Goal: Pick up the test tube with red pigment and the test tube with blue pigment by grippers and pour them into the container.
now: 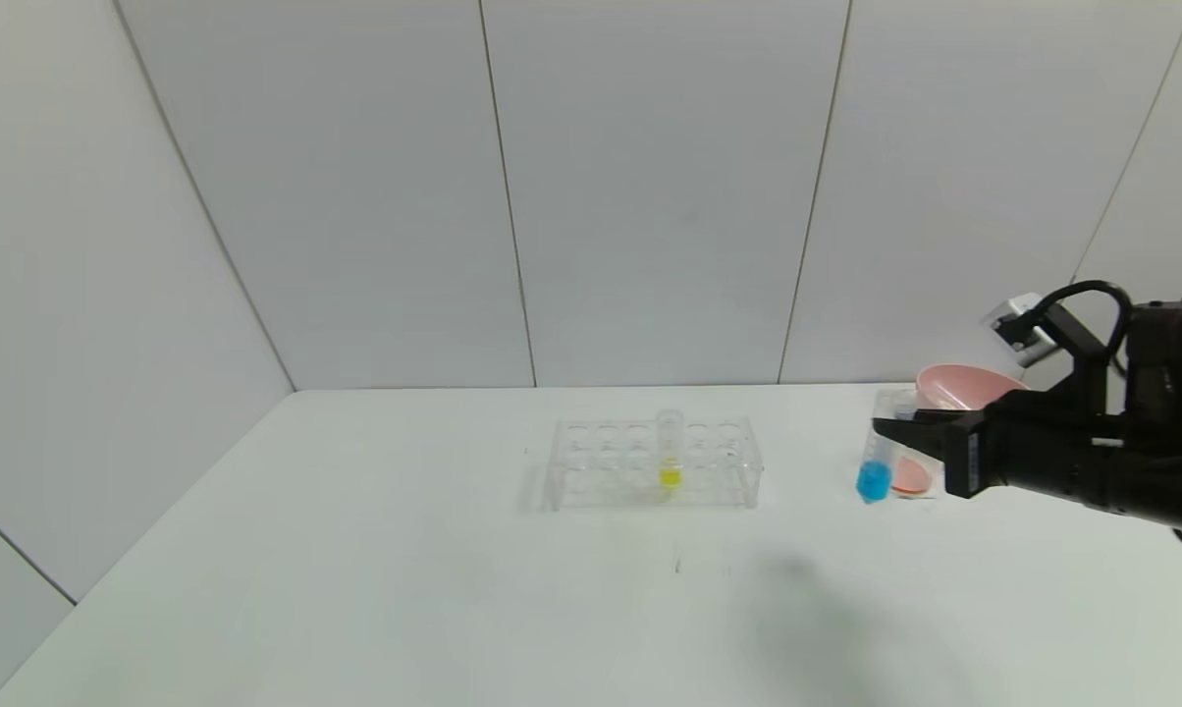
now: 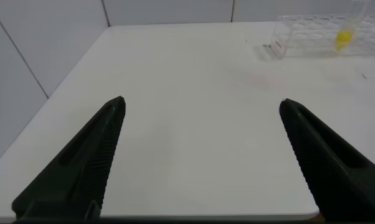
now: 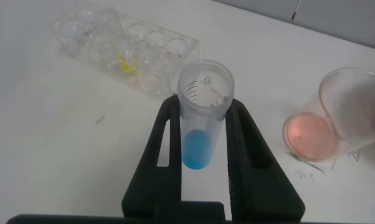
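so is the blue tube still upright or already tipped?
Upright, not yet tipped. The blue tube hangs mouth-up in the shut right gripper beside the beaker, with its blue liquid pooled at the bottom.

The blue tube [image 3: 203, 118], clear with bright blue liquid at its rounded bottom, hangs upright above the surface, clamped in the right pincer [image 3: 203, 124]. Just beside it stands the clear beaker [image 3: 318, 134], orange-red liquid pooled at its bottom.
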### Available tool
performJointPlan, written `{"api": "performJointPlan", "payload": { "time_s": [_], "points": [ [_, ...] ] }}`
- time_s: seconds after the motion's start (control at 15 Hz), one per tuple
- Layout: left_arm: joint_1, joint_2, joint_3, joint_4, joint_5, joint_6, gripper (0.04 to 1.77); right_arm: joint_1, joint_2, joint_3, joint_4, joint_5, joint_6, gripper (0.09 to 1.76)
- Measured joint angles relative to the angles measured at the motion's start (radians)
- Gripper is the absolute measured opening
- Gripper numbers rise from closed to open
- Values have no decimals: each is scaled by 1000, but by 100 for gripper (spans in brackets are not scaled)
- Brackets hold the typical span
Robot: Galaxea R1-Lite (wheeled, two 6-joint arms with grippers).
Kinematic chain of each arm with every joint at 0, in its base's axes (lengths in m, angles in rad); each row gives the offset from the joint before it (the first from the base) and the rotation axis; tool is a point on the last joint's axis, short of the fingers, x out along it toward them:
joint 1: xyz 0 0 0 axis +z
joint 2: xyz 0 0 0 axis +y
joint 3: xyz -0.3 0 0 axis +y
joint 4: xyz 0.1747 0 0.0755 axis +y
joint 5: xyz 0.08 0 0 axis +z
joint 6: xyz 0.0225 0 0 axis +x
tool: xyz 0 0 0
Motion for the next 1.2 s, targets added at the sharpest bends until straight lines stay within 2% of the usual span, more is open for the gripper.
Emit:
{"api": "performJointPlan", "payload": {
  "time_s": [0.13,0.2,0.4,0.53,0.67,1.2],
  "points": [
    [0,0,0,0,0,0,176,-140,-44,-24,170,137,-149,48],
    [0,0,0,0,0,0,176,-202,-57,-56,287,172,-236,48],
    [0,0,0,0,0,0,176,-309,-51,-217,571,200,-412,48],
    [0,0,0,0,0,0,176,-350,-13,-334,709,201,-538,48],
    [0,0,0,0,0,0,176,-379,39,-432,792,194,-648,48],
    [0,0,0,0,0,0,176,-403,296,-910,1110,68,-883,48]
  ]
}}
